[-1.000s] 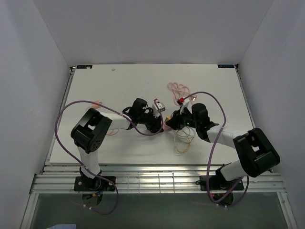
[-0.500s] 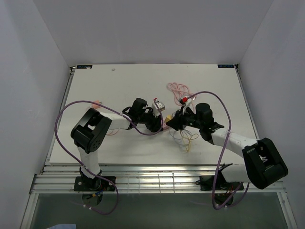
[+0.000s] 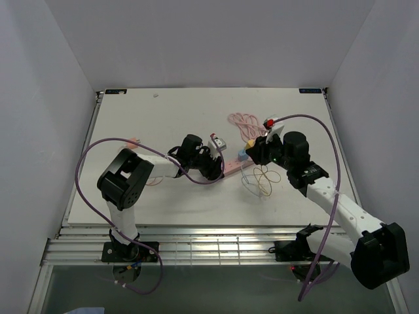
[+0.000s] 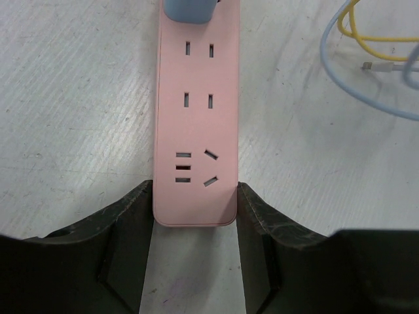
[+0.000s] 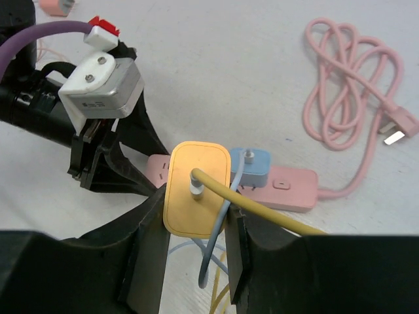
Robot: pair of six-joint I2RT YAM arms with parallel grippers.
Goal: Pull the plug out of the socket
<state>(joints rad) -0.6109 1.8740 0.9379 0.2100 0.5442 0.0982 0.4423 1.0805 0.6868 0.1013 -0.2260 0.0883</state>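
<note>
There is a pink socket (image 4: pixel 196 131), a yellow plug (image 5: pixel 195 196) and a pale blue plug (image 5: pixel 254 169).

The square yellow plug (image 5: pixel 186 212) hangs clear above the long pink socket (image 4: pixel 196 131), which lies flat.

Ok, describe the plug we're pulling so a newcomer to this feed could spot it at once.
Find the pink power strip lying mid-table, its coiled pink cord beyond it. Near its cord end, the right gripper is shut on a flat, square yellow plug with a yellow cable. Its only neighbour, the blue plug seated in the strip, is about the same size.
</note>
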